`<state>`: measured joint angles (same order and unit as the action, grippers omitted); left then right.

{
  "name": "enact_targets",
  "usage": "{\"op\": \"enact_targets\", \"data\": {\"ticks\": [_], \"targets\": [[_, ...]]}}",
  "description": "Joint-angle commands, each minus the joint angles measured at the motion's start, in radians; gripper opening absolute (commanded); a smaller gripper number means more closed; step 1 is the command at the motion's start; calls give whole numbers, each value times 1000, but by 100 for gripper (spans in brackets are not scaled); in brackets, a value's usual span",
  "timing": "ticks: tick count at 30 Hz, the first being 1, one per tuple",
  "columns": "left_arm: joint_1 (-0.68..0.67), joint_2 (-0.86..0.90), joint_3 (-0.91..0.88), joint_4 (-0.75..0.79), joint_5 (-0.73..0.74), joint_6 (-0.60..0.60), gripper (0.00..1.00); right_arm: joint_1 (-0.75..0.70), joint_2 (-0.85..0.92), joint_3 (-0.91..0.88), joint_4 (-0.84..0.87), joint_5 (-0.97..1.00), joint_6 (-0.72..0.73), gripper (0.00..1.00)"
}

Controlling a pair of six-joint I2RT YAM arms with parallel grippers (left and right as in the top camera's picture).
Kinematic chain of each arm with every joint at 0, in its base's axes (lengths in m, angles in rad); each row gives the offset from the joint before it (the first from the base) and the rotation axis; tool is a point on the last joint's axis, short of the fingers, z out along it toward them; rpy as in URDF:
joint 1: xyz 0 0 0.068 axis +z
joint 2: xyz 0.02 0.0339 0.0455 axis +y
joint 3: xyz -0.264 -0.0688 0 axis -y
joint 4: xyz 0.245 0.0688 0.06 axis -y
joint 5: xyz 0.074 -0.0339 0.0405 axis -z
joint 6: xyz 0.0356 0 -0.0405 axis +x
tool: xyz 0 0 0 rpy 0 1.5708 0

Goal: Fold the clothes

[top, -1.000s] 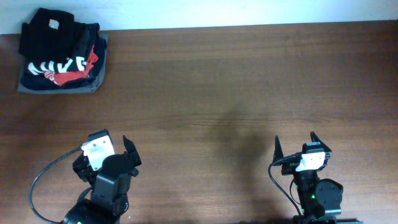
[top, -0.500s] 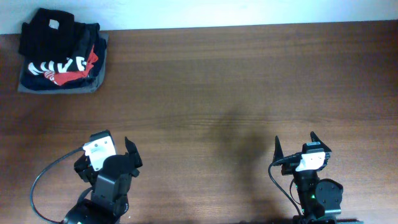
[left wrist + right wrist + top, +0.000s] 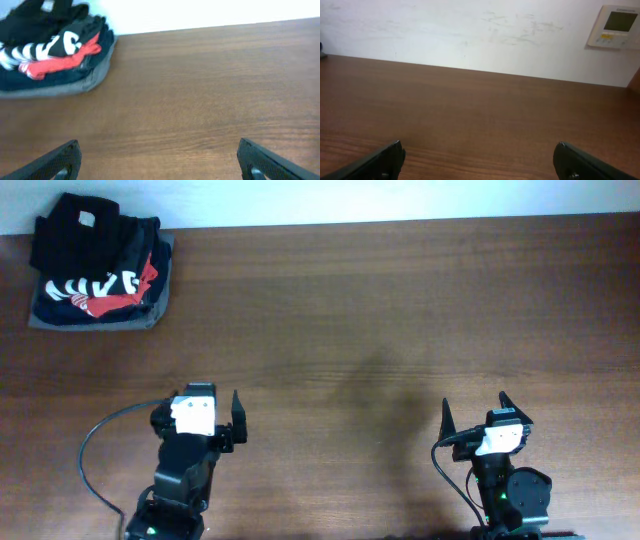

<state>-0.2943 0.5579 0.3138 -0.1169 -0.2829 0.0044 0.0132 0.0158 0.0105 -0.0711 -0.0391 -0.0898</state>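
Note:
The plain black garment (image 3: 75,225) with a small pale label lies folded on top of a stack at the table's far left corner. It also shows at the top left of the left wrist view (image 3: 30,17). My left gripper (image 3: 197,402) is open and empty near the front edge, well short of the stack; its fingers (image 3: 159,150) frame bare wood. My right gripper (image 3: 475,408) is open and empty at the front right, over bare table (image 3: 479,150).
Under the black garment lie a folded black top with white letters and red print (image 3: 100,288) and a folded grey garment (image 3: 160,305). The wooden table (image 3: 380,310) meets a white wall at the back. A wall control panel (image 3: 615,25) shows in the right wrist view.
My left arm has swung to the right and turned to point straight toward the back of the table. The right arm and the stack have not moved.

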Motion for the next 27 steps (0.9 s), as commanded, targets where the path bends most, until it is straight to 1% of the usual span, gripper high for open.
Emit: {"op": "enact_targets", "data": {"ticks": [1,6,17,19,22,27], "targets": [[52,-51,-54,25,135,125,99,-7,-10,-5,-5,6,-7,99],[114,-158,-119,27,207,126,99,-7,-10,-5,-5,6,-7,99],[240,-404,-245,29,243,126,99,-7,-10,-5,-5,6,-7,99],[257,-435,-266,32,264,127,99,-7,-10,-5,-5,6,-7,99],[276,-470,-297,34,343,188,99,-7,-10,-5,-5,6,-7,99],[283,-480,-305,45,358,192,99,-7,-10,-5,-5,6,-7,99]]}}
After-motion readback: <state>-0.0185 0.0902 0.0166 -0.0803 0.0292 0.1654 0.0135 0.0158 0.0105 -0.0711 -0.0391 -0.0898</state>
